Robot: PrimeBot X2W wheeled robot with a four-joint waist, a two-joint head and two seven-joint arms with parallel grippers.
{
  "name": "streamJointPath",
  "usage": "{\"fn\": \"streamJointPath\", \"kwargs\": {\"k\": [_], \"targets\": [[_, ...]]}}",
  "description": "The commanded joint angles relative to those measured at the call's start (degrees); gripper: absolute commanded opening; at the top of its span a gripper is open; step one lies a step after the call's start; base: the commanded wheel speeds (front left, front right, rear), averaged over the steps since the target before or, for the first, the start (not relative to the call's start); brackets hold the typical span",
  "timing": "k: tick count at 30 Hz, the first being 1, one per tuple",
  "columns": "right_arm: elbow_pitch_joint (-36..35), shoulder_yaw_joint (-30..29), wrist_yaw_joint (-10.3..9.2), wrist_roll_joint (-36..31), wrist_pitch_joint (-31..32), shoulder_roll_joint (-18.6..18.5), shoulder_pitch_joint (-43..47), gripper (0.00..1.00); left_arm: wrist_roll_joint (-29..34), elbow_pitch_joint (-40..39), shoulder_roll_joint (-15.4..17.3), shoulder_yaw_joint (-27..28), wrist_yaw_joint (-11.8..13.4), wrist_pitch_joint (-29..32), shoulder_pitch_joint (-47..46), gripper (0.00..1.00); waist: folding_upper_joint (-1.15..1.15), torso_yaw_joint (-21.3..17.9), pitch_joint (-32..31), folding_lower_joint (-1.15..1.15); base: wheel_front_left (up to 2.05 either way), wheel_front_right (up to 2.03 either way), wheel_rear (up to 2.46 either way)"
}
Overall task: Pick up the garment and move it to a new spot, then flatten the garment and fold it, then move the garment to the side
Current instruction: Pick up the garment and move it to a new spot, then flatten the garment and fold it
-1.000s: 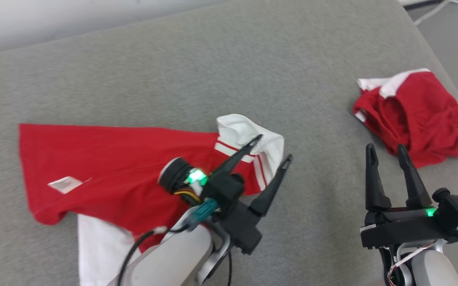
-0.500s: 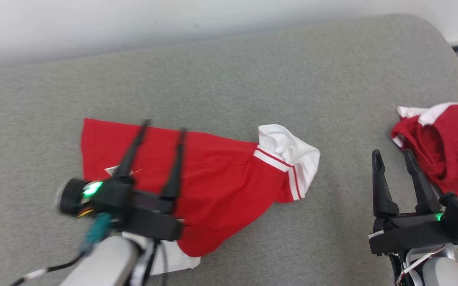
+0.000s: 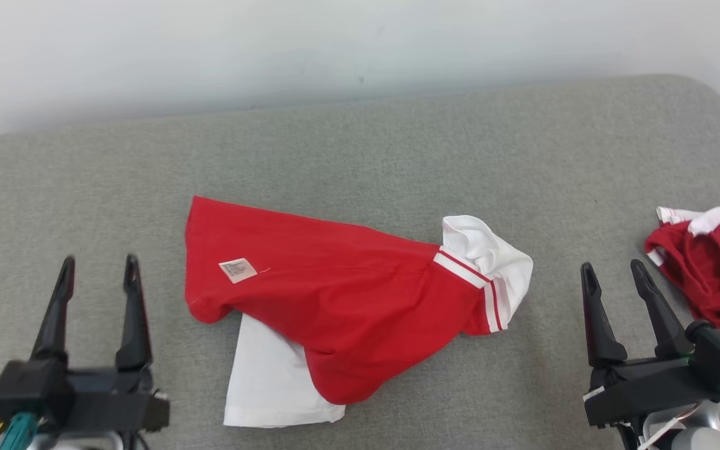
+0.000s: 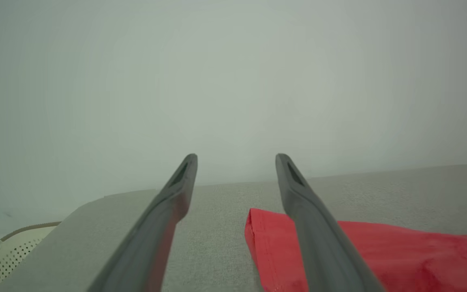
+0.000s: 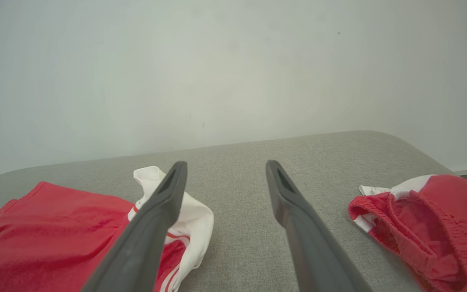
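The garment (image 3: 347,294) partly hides its own white layer; a red heap (image 3: 716,275) runs off-frame.

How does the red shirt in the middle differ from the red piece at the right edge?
The middle shirt lies spread out, mostly flat; the right piece is bunched in a heap. The middle shirt shows a white tag; the right piece shows a gathered hem. Both are red and white.

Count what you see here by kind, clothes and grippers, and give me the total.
Garments, red and white: 2 (spread garment, crumpled garment)
Grippers: 2 (left gripper, right gripper), both open and holding nothing
Total: 4
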Motion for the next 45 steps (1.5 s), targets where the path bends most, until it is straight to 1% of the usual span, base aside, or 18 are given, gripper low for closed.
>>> {"fn": "streamJointPath", "kwargs": {"k": [1,4,12,22,32,36,45], "targets": [[-0.3,0.2,-0.04,-0.4,0.4,-0.6,1.1,1.0,0.8,-0.4,0.3,1.1,-0.8,-0.1,2.3,1.0,0.01,0.9,-1.1,0.01,0.0,0.0,0.0],[-0.7,0.6,-0.04,-0.5,1.2,-0.9,2.2,1.0,1.4,0.1,0.3,2.3,-1.8,-0.2,6.1,1.0,0.01,1.1,-2.0,0.01,0.0,0.0,0.0],[-1.2,1.3,-0.04,-1.4,2.1,-0.3,3.9,1.0,1.3,1.2,-0.2,4.0,-3.4,-0.2,10.1,1.0,0.01,0.7,-3.6,0.01,0.0,0.0,0.0],[-1.2,1.4,-0.04,-1.3,2.2,0.2,4.3,1.0,1.5,2.0,-0.4,4.6,-4.0,-0.2,11.2,1.0,0.01,0.1,-4.1,0.01,0.0,0.0,0.0],[-1.0,1.4,-0.04,-1.4,2.6,-0.1,4.2,1.0,1.6,2.5,-1.0,4.1,-4.4,-0.2,10.6,1.0,0.01,0.6,-3.8,0.01,0.0,0.0,0.0],[-0.4,2.0,-0.04,-0.8,4.1,-0.3,3.8,1.0,1.6,2.7,-1.2,3.8,-4.6,-0.2,10.2,1.0,0.01,0.9,-3.7,0.01,0.0,0.0,0.0],[4.2,5.3,-0.04,-0.7,11.4,-1.6,-1.9,1.0,1.9,3.1,-1.8,3.1,-5.3,-0.2,8.2,1.0,0.01,1.8,-1.6,0.01,0.0,0.0,0.0]]}}
